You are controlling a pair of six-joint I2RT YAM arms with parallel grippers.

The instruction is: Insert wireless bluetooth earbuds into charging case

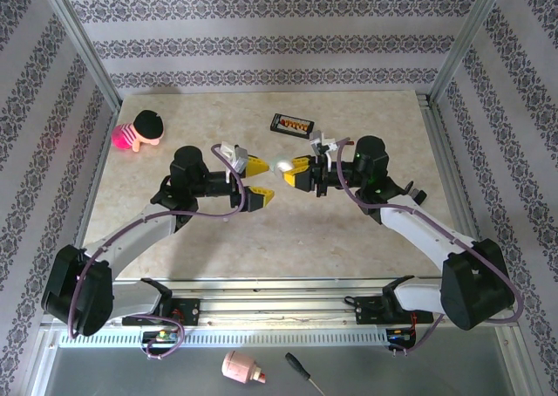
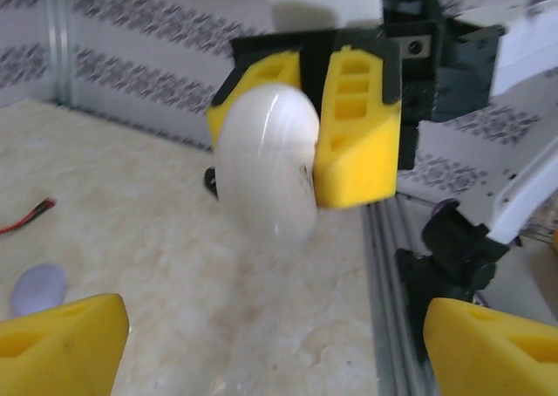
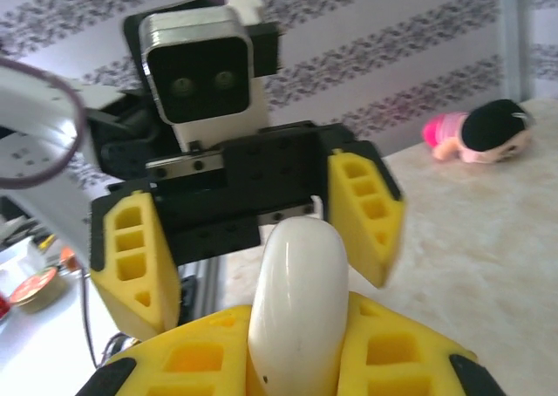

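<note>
My right end effector point(image 1: 286, 171) is clamping the white charging case point(image 3: 296, 291) above the desk point(image 1: 349, 239). My left end effector point(image 1: 261, 180) is gaping wide, empty, beside the case. A pale lavender earbud point(image 2: 35, 288) is lying on the desk below the case.

Our left arm point(image 1: 131, 239) and right arm point(image 1: 418, 226) reach in from the near edge, elbows out, wrists facing each other at mid-table. Our left gripper point(image 1: 264, 180) stands spread wide. Our right gripper point(image 1: 286, 170) is clamped on a white case point(image 1: 282, 163) just before it.
</note>
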